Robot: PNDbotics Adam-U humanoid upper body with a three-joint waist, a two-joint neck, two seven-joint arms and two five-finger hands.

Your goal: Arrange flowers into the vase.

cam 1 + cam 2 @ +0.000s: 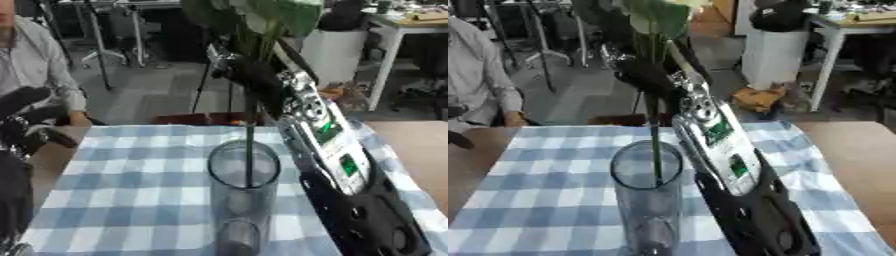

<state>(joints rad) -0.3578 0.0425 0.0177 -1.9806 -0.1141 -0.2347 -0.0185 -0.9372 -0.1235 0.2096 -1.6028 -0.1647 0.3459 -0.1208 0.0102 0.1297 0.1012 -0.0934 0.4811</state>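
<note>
Right robot hand (254, 75), fingers curled round a flower's (658, 17) dark stem (249, 150), holds it upright above a clear glass vase (241, 200). Its lower end is inside the mouth of the vase, reaching partway down; green leaves and a pale bloom rise above the hand at the top of the view. The vase stands near the front of a desk (140, 200) spread with a blue-and-white checked cloth, with the black and silver right arm (341, 170) stretching across just beside it. Left robot hand (35, 132) shows black at the left edge, over the desk's corner and well apart from the vase; whether its fingers are open cannot be told.
</note>
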